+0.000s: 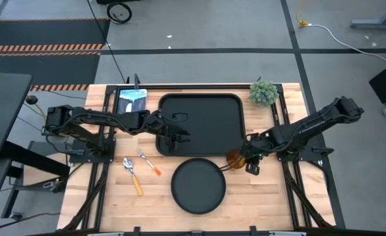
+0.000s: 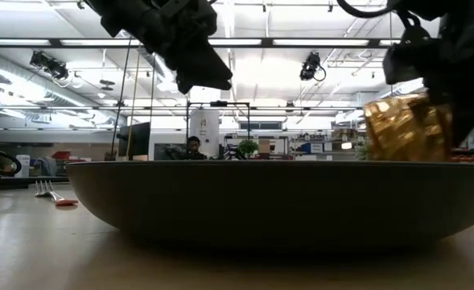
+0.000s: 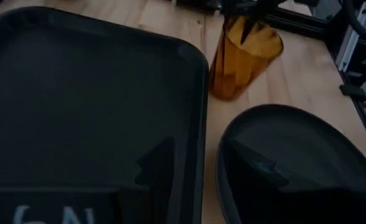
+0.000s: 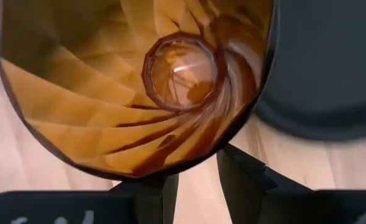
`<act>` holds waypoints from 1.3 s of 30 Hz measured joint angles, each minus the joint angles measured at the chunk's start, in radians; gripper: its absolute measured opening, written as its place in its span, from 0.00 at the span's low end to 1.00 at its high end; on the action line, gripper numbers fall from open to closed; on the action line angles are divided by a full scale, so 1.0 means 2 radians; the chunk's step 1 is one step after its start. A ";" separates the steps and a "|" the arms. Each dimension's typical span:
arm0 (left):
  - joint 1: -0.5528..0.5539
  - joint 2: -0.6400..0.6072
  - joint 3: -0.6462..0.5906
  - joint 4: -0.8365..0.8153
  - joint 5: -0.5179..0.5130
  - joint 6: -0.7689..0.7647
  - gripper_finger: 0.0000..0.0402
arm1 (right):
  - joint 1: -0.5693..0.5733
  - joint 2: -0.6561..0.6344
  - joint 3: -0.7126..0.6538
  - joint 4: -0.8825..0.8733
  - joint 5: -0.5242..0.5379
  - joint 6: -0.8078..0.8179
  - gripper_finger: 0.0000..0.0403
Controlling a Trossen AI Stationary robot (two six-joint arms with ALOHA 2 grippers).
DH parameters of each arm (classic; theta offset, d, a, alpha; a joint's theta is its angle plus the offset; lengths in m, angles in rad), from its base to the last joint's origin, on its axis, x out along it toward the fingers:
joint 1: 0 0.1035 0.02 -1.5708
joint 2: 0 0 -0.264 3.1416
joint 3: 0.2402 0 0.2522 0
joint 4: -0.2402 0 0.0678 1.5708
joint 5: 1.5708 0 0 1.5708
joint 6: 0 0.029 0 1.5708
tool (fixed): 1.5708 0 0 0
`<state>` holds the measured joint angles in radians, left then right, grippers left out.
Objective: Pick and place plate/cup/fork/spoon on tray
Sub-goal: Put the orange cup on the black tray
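Right pincer [image 1: 244,159] clamped on the small translucent amber-orange ribbed cup [image 1: 236,158], fingers at its side, both outside the mouth. Cup tilted a little, low over the bare wooden tabletop [image 1: 281,196]; whether its base touches the wood, hard to tell. Just beyond the cup from that pincer, the near right corner of the large black rectangular tray [image 1: 201,122] with rounded corners and raised rim. Close beside the cup on the other hand, the round matte black plate [image 1: 198,186], flat on the wood, just off the tray's near edge.

Left pincer [image 1: 172,136] poised above the tray's left half, fingers spread apart, gripping nothing. Out behind and to the side of that pincer, well clear of the tray, two small orange-handled utensils on the table: the pronged silver fork [image 1: 149,164] nearer the tray, the oval-bowled silver spoon [image 1: 132,175] just past it. Both lying flat, close together, apart from the plate.
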<state>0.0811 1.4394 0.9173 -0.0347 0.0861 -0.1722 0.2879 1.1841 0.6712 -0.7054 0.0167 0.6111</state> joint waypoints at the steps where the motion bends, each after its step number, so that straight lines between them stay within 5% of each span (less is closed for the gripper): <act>1: 0.000 0.000 0.000 0.003 0.000 -0.002 0.36 | 0.000 0.006 0.000 0.011 0.006 -0.005 0.29; 11: -0.032 0.029 0.000 0.070 -0.032 -0.041 0.37 | 0.000 0.061 0.000 0.114 0.022 -0.047 0.29; 18: -0.036 0.069 0.013 0.087 -0.036 -0.090 0.48 | 0.005 0.063 0.003 0.103 0.020 -0.046 0.29; 32: -0.048 0.230 0.289 -0.167 -0.036 -0.096 0.50 | 0.052 -0.006 0.016 -0.014 0.051 0.011 0.29; 39: -0.062 0.293 0.390 -0.218 -0.034 -0.105 0.59 | 0.098 -0.012 0.016 -0.035 0.074 0.033 0.29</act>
<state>-0.0424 2.0261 1.6976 -0.4712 0.0182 -0.3823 0.4839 1.1607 0.7033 -0.7754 0.1656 0.6776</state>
